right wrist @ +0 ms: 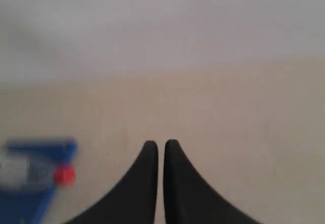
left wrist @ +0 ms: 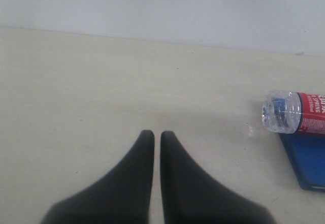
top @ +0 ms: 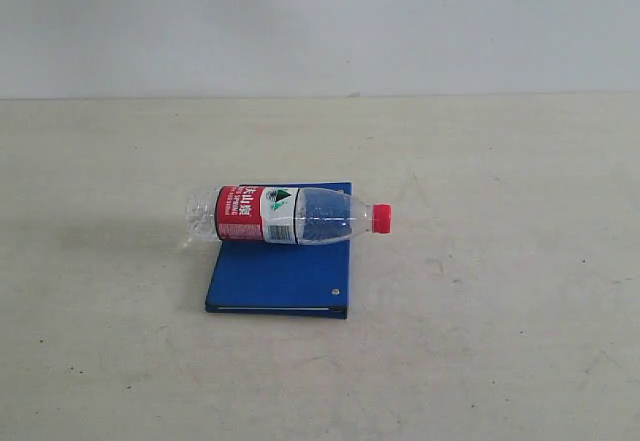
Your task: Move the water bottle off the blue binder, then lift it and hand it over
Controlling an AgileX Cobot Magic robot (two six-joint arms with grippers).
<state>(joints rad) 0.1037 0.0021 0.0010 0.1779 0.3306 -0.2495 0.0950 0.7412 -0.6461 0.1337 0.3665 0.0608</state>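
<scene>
The water bottle [top: 285, 215] lies on its side across the far strip of the blue binder [top: 285, 276]. It is longer than the binder is wide, so its clear base hangs past one binder edge and its red cap [top: 381, 218] past the opposite edge. That overhang looks useful: either end can be pushed or pinched without touching the cover. Being round, the bottle would probably roll toward the binder's near edge if nudged sideways.

The binder lies flat and closed on the bench [top: 500, 311], with one silver rivet [top: 335, 291] showing near its cap-side corner.

The left tool [left wrist: 157, 137] is drawn narrow, only a thin slit between its fingers, and holds nothing. It hangs well above the bench, well apart from the binder on the bottle-base side. The right tool [right wrist: 161, 147] is just as narrow and empty, off the binder's cap side; its view is blurred. Neither arm shows in the exterior view, so the first step looks not yet begun.

The bench is pale beige, matt and faintly scuffed. Beyond the binder stands a plain whitish wall [top: 320, 21]
</scene>
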